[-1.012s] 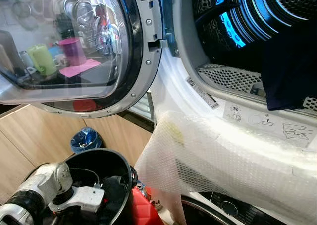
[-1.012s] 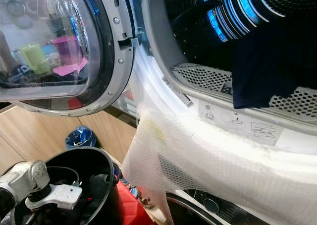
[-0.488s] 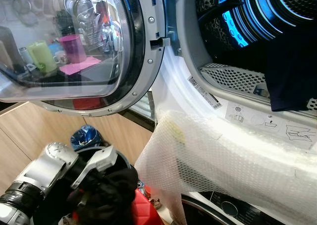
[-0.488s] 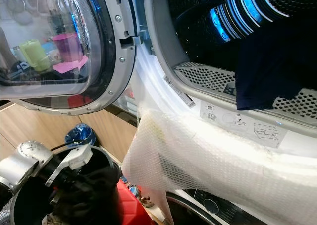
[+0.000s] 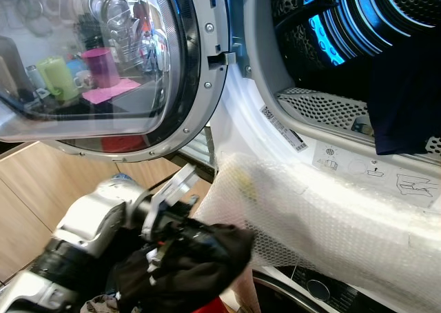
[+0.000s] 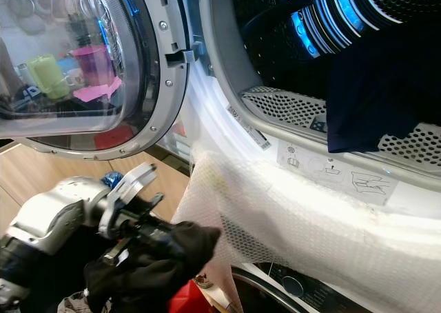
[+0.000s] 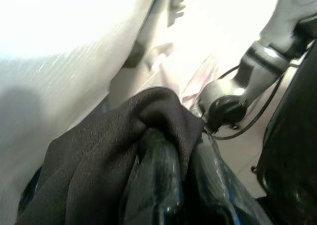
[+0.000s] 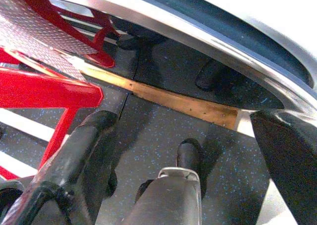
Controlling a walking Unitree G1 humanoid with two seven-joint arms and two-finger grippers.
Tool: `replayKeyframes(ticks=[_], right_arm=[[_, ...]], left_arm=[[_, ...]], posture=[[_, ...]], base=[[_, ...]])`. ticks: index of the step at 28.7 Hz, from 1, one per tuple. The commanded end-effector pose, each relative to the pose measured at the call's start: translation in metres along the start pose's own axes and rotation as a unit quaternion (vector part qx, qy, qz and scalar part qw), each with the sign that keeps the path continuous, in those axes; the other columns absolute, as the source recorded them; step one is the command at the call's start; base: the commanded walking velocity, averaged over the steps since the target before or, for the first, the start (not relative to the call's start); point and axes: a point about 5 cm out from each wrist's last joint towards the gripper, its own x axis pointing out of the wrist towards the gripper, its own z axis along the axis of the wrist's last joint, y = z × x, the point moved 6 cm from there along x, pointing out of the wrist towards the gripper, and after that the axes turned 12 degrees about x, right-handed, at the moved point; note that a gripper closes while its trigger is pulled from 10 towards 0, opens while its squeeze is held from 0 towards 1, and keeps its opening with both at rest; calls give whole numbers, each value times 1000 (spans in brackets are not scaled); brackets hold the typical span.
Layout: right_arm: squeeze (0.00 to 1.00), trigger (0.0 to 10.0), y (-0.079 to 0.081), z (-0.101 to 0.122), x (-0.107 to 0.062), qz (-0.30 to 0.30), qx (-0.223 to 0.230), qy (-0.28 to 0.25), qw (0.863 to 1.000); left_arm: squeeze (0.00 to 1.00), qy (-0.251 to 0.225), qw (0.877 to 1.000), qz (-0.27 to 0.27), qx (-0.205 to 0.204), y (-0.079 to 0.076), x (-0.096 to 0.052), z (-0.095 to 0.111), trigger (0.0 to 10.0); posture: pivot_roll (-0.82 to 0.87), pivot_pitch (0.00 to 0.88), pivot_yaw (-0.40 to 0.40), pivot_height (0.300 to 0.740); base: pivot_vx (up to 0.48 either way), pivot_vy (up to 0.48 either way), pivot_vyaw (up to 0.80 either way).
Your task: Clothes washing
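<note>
black garment point(image 5: 186, 265) now bunched up in left gripper point(image 5: 172, 234), lifted clear of the dark bucket it was being dug out of a sec ago; half a sec back was only just coming over the bucket rim, now raised higher and carried twd the washer, close beside the bubble wrap point(image 5: 331, 220) draped over the lower door rim. means pick is done and transfer to drum point(image 5: 337, 23) is under way, roughly mid-cycle for this item, w/ loading not yet done. in left wrist view, fingers point(image 7: 158, 185) closed tight on the fabric, cloth folded over and around them, so pinching the garment point(image 7: 99, 155) near its middle w/ rest hanging slack below. garment sits well below and left of the drum mouth, so needs a lift up and over the padded rim before release; loose ends could snag on the wrap or drag on the sill, by the look of it. door point(image 5: 96, 65) swung wide open to the left, not in the way. another dark garment point(image 5: 403, 99) already hanging over the perforated lip inside the opening. right gripper point(image 8: 173, 185) idle low near the floor beside a red frame point(image 8: 44, 81), fingers spread, nothing held
</note>
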Motion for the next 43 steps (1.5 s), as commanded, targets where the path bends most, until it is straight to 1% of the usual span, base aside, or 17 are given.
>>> replayKeyframes(ticks=[1,5,7,10,14,18,22,24,27,29,32,35,37,39,40,41,43], right_arm=[[0,10000,7,0,1,9,0,-1,1000],[0,10000,2,8,1,-11,3,-21,1000],[0,10000,0,10,1,-16,2,-26,1000],[0,10000,-4,11,0,-19,6,-30,999],[0,10000,-5,5,-1,-24,5,-21,999],[0,10000,-2,4,0,-24,8,-23,999],[0,10000,-3,10,-1,-34,26,-43,998],[0,10000,-4,10,-2,-26,4,-48,999],[0,10000,-7,10,-4,-20,-16,-57,998],[0,10000,-12,9,-6,-20,-29,-61,998],[0,10000,-25,7,-9,-24,-88,-62,994],[0,10000,-37,11,-12,-36,-122,-67,990],[0,10000,-45,21,-15,-35,-115,-90,989],[0,10000,-44,28,-17,-20,-117,-107,987],[765,10000,-39,40,-21,6,-114,-135,984],[1000,10000,-37,45,-22,17,-110,-146,983],[1000,10000,-28,59,-31,63,-104,-180,976]], left_arm=[[0,-17,999,-14,28,1,4,17,0],[0,-24,998,-40,39,11,24,17,0],[0,-28,998,-45,39,11,27,18,0],[0,-60,995,-61,50,11,41,28,0],[0,-80,993,-50,69,23,49,39,0],[0,-91,992,-61,70,23,53,44,0],[0,-72,995,-56,51,18,43,30,0],[0,-59,997,-35,34,17,30,21,0],[0,-45,999,-9,26,20,18,13,0],[0,-42,999,1,22,22,15,11,0],[0,-44,999,7,12,20,12,8,0],[0,-36,999,15,2,19,10,1,0],[0,-28,999,25,-9,19,9,-8,0],[0,-21,999,32,-16,20,8,-14,0],[0,-13,999,38,-22,20,8,-21,0],[0,-10,999,41,-24,20,8,-23,0],[0,-4,999,40,-29,17,9,-29,0]], posture=[[72,0,119,740],[47,0,125,740],[43,0,127,740],[42,0,123,740],[41,0,124,740],[31,0,133,740],[15,0,148,740],[17,0,151,740],[21,0,149,740],[22,0,143,740],[12,0,141,740],[4,0,141,740],[1,0,139,740],[-1,0,138,740],[-5,0,138,740],[-5,0,138,740],[-15,0,137,740]], base=[[0,0,0],[0,0,0],[0,0,0],[0,0,0],[0,0,0],[0,0,0],[0,0,0],[0,0,0],[0,0,0],[0,0,0],[0,0,0],[0,0,0],[0,0,0],[0,0,0],[0,0,0],[0,0,0],[0,0,0]])
